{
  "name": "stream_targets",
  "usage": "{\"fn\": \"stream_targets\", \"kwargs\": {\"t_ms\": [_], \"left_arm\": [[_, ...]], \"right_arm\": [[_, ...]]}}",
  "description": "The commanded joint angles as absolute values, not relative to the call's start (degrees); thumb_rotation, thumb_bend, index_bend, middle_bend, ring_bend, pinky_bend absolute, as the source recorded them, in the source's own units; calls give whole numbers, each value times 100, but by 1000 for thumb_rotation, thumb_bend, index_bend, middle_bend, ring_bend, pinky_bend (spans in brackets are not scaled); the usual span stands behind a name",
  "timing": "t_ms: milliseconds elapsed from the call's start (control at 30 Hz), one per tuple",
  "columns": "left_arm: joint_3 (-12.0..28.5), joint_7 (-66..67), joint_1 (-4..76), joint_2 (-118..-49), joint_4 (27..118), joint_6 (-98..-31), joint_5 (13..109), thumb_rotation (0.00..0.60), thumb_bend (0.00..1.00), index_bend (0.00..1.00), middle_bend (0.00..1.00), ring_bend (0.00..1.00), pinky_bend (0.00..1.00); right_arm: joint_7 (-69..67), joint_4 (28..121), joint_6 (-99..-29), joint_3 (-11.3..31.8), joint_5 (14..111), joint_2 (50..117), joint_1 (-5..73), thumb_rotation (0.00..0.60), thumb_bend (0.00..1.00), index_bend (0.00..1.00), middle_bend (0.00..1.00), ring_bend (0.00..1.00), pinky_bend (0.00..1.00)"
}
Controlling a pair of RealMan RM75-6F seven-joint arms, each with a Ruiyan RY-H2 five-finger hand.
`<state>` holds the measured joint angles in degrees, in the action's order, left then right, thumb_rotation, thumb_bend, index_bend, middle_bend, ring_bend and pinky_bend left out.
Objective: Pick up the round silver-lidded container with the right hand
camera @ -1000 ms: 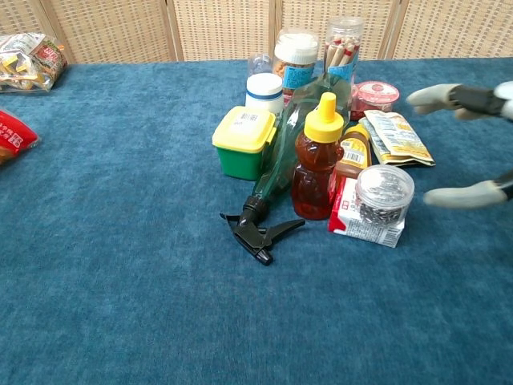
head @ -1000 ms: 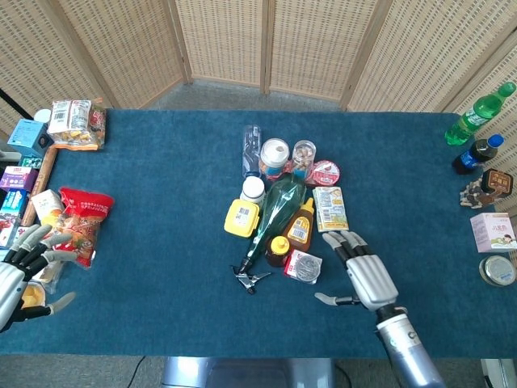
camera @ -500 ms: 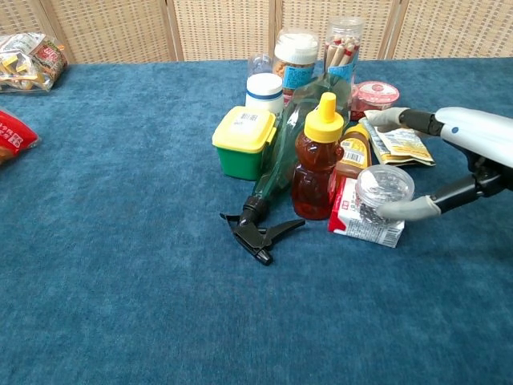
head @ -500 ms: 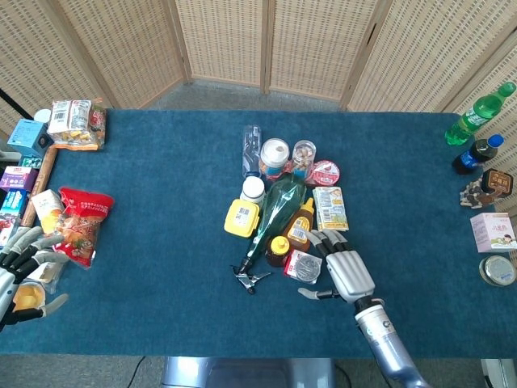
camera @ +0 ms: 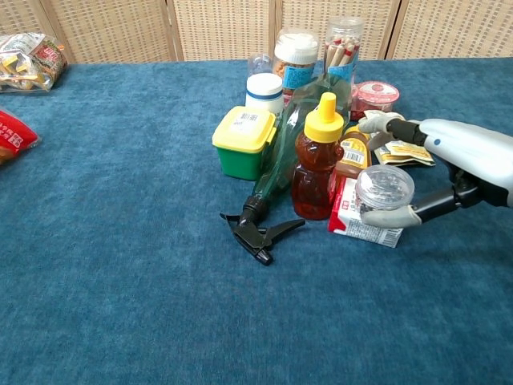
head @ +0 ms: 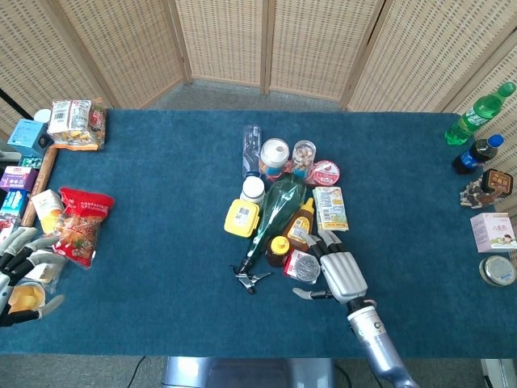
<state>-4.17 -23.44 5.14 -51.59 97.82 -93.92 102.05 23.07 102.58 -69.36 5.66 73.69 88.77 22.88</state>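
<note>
The round silver-lidded container (camera: 385, 189) sits on a red and white box (camera: 365, 226) at the right of the cluster; in the head view the container (head: 304, 266) lies just left of my right hand (head: 342, 275). My right hand (camera: 461, 160) is spread around it from the right. Its thumb (camera: 391, 216) lies at the container's front side and its fingers (camera: 383, 123) reach past the back, over a snack packet (camera: 401, 148). No firm grip shows. My left hand (head: 21, 273) hovers with fingers apart at the table's far left edge.
A honey bear bottle (camera: 318, 160), a green spray bottle (camera: 280, 156), a yellow-lidded green box (camera: 244, 140) and jars (camera: 296, 58) crowd left of and behind the container. A red snack bag (head: 79, 222) and boxes lie at the left edge. Bottles (head: 477, 121) stand at the right.
My right hand has slid left to the container, its thumb coming round the front side and its fingers behind. My left hand has barely moved at the left edge.
</note>
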Motion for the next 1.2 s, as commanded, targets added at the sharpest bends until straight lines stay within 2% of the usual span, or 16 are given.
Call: {"fn": "stream_targets", "kwargs": {"t_ms": [33, 267, 333, 467, 600, 900, 1067, 1200], "left_arm": [[-419, -2340, 507, -5159, 9785, -9400, 10205, 600, 247, 340, 218, 13, 0], [-409, -2295, 491, -5124, 9837, -9430, 10212, 600, 248, 338, 217, 12, 0], [-409, -2277, 483, -5109, 9856, -9445, 10223, 600, 248, 339, 217, 12, 0], [-410, -2262, 465, -5092, 9877, -9463, 10218, 600, 247, 336, 215, 11, 0], [-409, -2259, 440, -5080, 9880, -9495, 10211, 600, 246, 336, 216, 11, 0], [-405, -2293, 427, -5104, 9832, -9497, 10203, 600, 248, 334, 215, 10, 0], [-400, -2321, 405, -5112, 9804, -9525, 10184, 600, 247, 335, 214, 10, 0], [-397, -2324, 412, -5126, 9800, -9505, 10184, 600, 248, 334, 214, 11, 0]], "right_arm": [[2228, 10154, -6977, 583, 7395, 8955, 2289, 398, 37, 0, 259, 71, 97], [2015, 9870, -7043, 625, 7501, 9087, 2301, 557, 39, 0, 378, 187, 218], [1942, 9789, -7058, 640, 7517, 9126, 2301, 582, 42, 0, 400, 208, 249], [1775, 9678, -7070, 682, 7550, 9171, 2311, 596, 42, 8, 448, 256, 312], [1716, 9698, -7113, 722, 7586, 9152, 2314, 595, 44, 59, 495, 305, 372], [1852, 9927, -7058, 766, 7476, 9069, 2355, 599, 41, 57, 492, 319, 385], [1763, 9995, -7048, 830, 7450, 8995, 2376, 600, 45, 114, 585, 491, 523], [1756, 10141, -7040, 908, 7404, 8789, 2390, 600, 44, 139, 609, 524, 538]]}}
